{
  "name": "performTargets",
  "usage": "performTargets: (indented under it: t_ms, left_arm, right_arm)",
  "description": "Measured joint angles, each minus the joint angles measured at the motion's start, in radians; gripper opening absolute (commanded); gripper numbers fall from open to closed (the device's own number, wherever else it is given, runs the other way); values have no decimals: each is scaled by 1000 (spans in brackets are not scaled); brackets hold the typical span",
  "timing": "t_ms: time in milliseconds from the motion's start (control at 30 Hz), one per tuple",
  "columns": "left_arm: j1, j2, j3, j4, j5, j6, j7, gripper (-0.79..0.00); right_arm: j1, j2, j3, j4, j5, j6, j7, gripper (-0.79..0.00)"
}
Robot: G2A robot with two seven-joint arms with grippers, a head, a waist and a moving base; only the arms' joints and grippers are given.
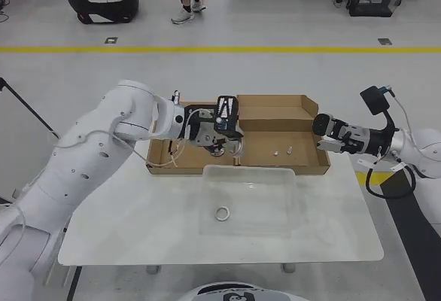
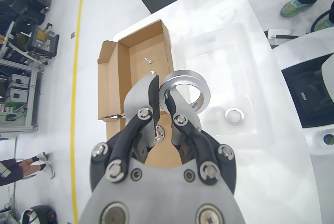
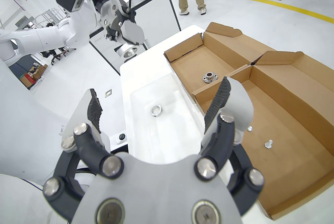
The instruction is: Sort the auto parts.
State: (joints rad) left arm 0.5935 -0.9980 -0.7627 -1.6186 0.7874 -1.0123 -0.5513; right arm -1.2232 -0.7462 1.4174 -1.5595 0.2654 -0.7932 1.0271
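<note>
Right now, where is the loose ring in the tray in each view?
Top view: loose ring in the clear tray, toward the robot.
Left wrist view: loose ring in the tray, past the held ring in the left gripper.
Right wrist view: loose ring in the tray, seen between the fingers of the right gripper.
Shared landmark: the cardboard box.

In the top view the clear bin (image 1: 247,170) at centre is open from above, with one loose shaft collar (image 1: 221,214) at its lower left. Above it, the cardboard box (image 1: 277,113) bars sideways entry with its walls and divider (image 1: 238,156). The left gripper (image 2: 160,89), clamped on a second shaft collar (image 2: 180,75), hangs over the left compartment beside the divider. The right gripper (image 1: 318,134), fingers spread, sits at the box's right wall. Two bolts (image 1: 287,149) lie in the right compartment.
</note>
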Motion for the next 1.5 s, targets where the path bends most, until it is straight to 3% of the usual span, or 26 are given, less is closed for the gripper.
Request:
performTargets:
  t_ms: [300,500,967,1267,1500]
  left_arm:
    - [-25,30,-65,96,-76,0,213,-785]
    - [33,58,-104,104,-236,0,327,-785]
    - [253,144,-282,-60,-548,0,466,-785]
    - [373,176,-381,-180,-731,0,467,-785]
    - [467,182,-461,-278,-868,0,494,-785]
  right_arm:
    - [0,0,0,0,0,0,0,0]
    - [0,0,0,0,0,0,0,0]
    - [0,0,0,0,0,0,0,0]
    - [0,0,0,0,0,0,0,0]
    - [0,0,0,0,0,0,0,0]
